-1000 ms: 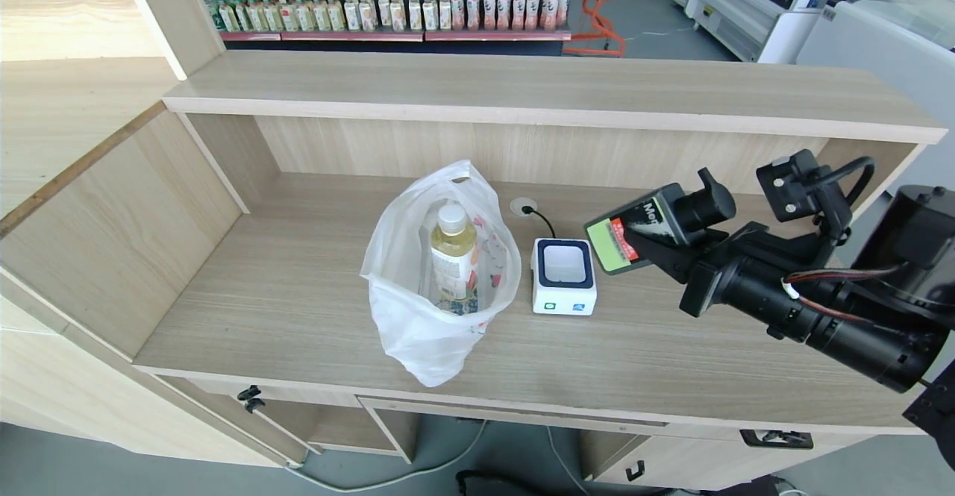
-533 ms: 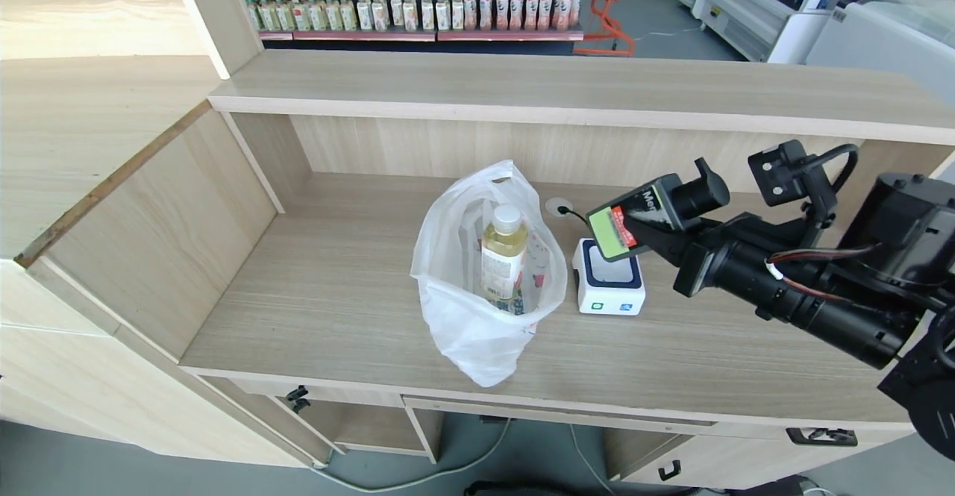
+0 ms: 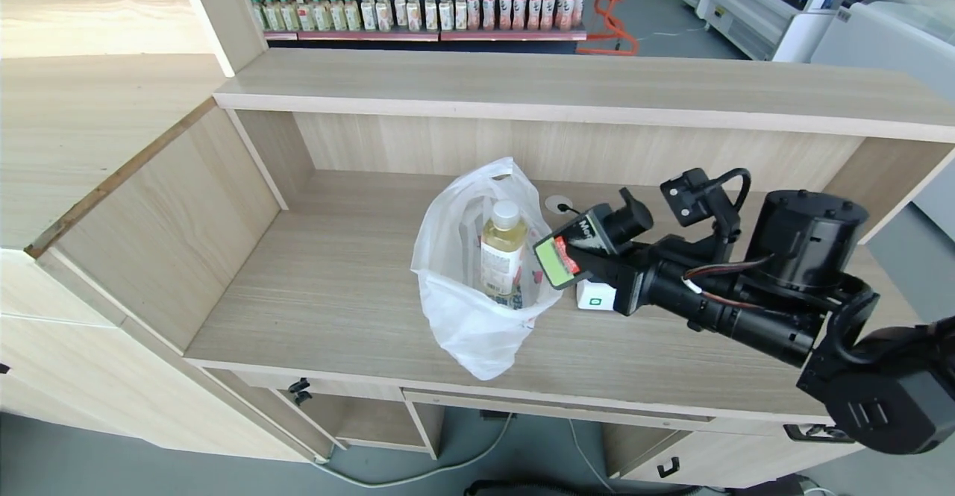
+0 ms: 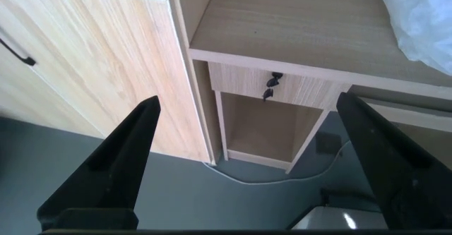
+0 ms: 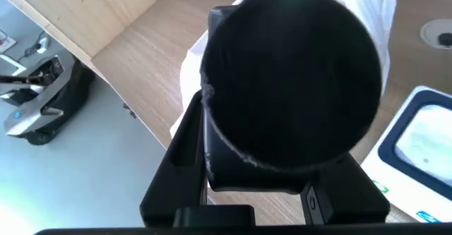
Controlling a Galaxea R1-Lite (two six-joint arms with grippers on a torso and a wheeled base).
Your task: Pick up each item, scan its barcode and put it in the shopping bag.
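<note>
Over the last second the right gripper [image 3: 597,246] has carried the box [image 3: 556,261] leftward and lower in the head view; half a second ago it hung above the scanner [image 3: 595,298], now its green end sits at the right rim of the shopping bag [image 3: 466,324], centre of frame; the earlier wholesale shift of the scene was the camera turning, not the things on the bench [image 3: 336,287]; I judge the scan step finished and the drop into the bag in hand. The right jaws are clamped on the box's dark body, the green, red-labelled end jutting out past them toward the bag mouth; the box is off the bench, tilted, just beside the bottle [image 3: 501,250] that stands upright in the bag; whether it has crossed the rim I cannot tell. The left gripper [image 4: 247,168] hangs with jaws spread and nothing between them, over the floor in front of the bench.
</note>
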